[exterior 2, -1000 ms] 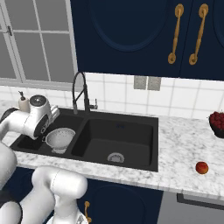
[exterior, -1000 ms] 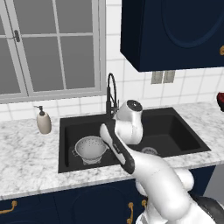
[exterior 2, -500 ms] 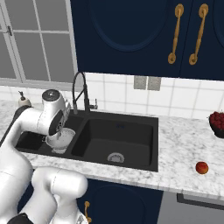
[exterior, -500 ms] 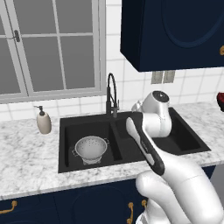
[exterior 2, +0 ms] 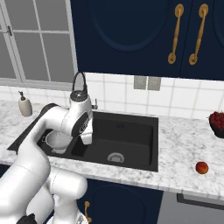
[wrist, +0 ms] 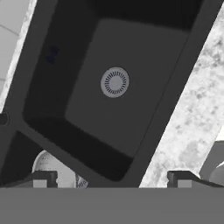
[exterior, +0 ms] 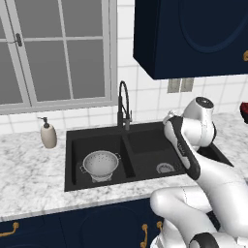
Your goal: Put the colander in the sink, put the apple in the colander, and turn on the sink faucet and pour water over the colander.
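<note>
Nearest me on the marble counter (exterior 2: 183,144), close to its front edge and well right of the sink (exterior 2: 131,162), I see the apple (exterior 2: 201,167) lying alone. The colander (exterior: 100,164) sits upright in the sink's left basin with nothing in it; the right basin holds nothing but its silver drain (wrist: 114,82). My gripper (wrist: 111,178) hangs over the right basin, jaws spread wide with nothing between them and touching nothing. Behind the divider stands the black sink faucet (exterior: 123,104). A soap dispenser (exterior: 47,133) stands at the counter's back left, a bowl of red fruit (exterior 2: 217,123) at its far right.
</note>
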Controlling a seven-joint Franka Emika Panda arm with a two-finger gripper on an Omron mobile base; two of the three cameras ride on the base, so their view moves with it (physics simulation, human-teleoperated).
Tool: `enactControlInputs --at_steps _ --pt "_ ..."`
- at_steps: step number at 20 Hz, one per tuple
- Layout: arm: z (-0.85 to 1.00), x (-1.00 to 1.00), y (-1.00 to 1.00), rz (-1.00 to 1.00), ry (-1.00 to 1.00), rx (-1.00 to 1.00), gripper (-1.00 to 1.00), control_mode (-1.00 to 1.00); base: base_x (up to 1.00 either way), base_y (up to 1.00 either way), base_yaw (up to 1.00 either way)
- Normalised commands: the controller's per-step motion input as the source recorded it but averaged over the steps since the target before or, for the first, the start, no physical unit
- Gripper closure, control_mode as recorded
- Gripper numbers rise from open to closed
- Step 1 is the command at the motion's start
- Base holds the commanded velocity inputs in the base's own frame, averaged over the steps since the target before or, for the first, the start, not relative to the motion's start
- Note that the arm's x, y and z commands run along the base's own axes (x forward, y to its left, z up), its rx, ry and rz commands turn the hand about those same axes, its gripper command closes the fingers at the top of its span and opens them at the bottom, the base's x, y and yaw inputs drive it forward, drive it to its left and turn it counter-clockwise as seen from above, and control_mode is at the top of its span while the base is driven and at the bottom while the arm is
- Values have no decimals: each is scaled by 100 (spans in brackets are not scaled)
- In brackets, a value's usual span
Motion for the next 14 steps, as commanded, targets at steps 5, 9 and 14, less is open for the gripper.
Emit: enactControlInputs --at_steps 5,9,14 --pt "-13 0 -100 54 0 -23 -100 -100 0 0 0" --pt "-18 -2 -100 51 0 -29 -100 -100 0 0 0" --pt "-22 -17 -99 40 3 -38 -100 -100 0 0 0"
